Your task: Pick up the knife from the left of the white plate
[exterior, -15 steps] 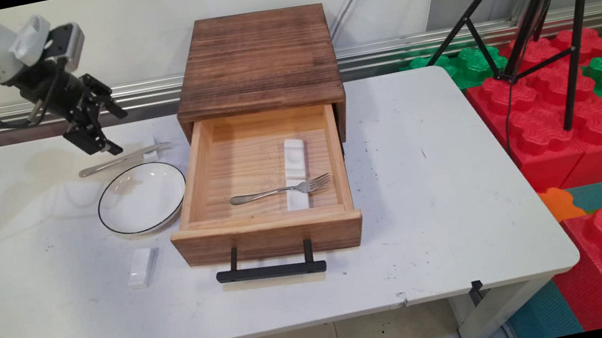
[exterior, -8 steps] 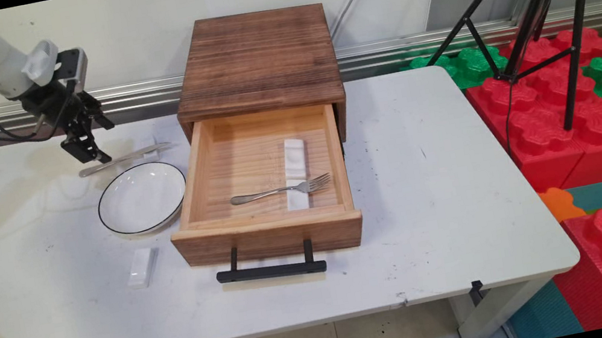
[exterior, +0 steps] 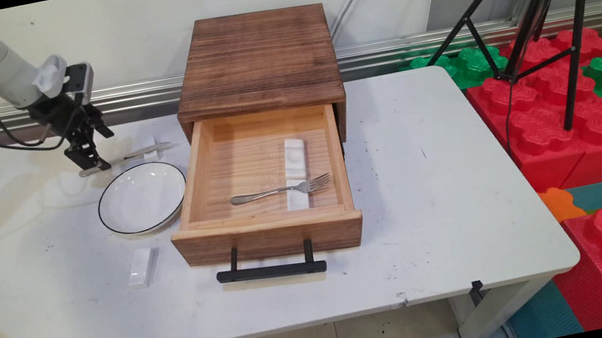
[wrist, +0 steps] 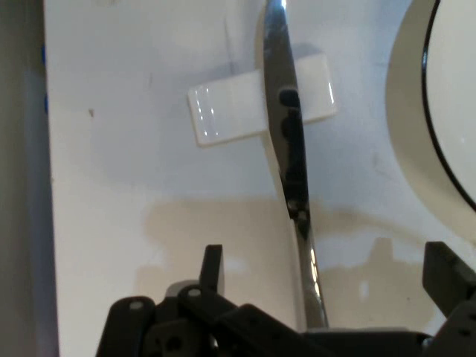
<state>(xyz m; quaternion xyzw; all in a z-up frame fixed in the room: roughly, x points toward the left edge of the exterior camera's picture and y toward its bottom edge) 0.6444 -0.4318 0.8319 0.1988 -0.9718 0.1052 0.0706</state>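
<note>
My gripper (exterior: 92,161) hangs low over the back left of the table, right at the handle end of a metal knife (exterior: 123,158). The knife lies flat with its blade end across a small white rest (exterior: 151,152). In the hand view the knife (wrist: 290,163) runs up from between my fingers (wrist: 212,266), which stand apart on either side of its handle, and crosses the white rest (wrist: 230,111). The gripper (wrist: 329,262) is open and holds nothing. A white plate (exterior: 142,197) with a dark rim lies just in front of the knife.
A wooden box (exterior: 258,60) stands at the back with its drawer (exterior: 268,238) pulled out; inside lie a fork (exterior: 279,191) and a long white rest (exterior: 294,164). Another small white rest (exterior: 141,267) lies near the plate. Foam blocks (exterior: 573,111) and a tripod (exterior: 542,0) stand on the right.
The gripper has come down and slightly right, from above the table's back left to the knife's handle end. Nothing on the table has moved.
</note>
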